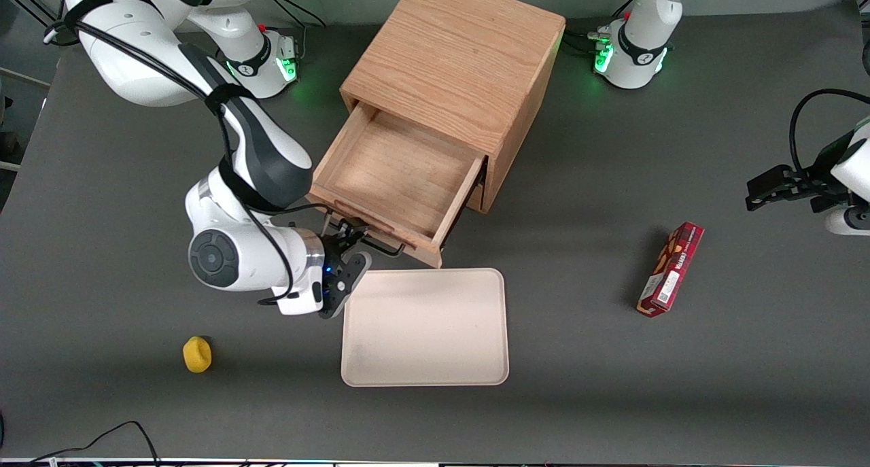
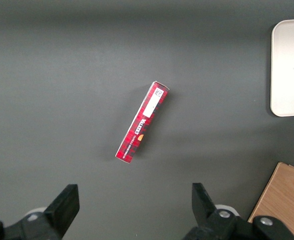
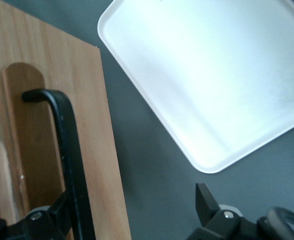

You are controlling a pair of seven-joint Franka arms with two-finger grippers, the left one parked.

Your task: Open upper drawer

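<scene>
The upper drawer of the light oak cabinet stands pulled far out, and its bare wooden inside shows. Its flat front carries a black wire bar handle, which also shows in the right wrist view. My right gripper is in front of the drawer at the handle's end toward the working arm. It is open. One finger lies against the handle bar, the other finger hangs over the table, apart from the drawer. The lower drawer is hidden under the upper one.
A cream tray lies just in front of the open drawer, nearer the front camera, and well below my gripper. A red box lies toward the parked arm's end. A small yellow object lies near the table's front.
</scene>
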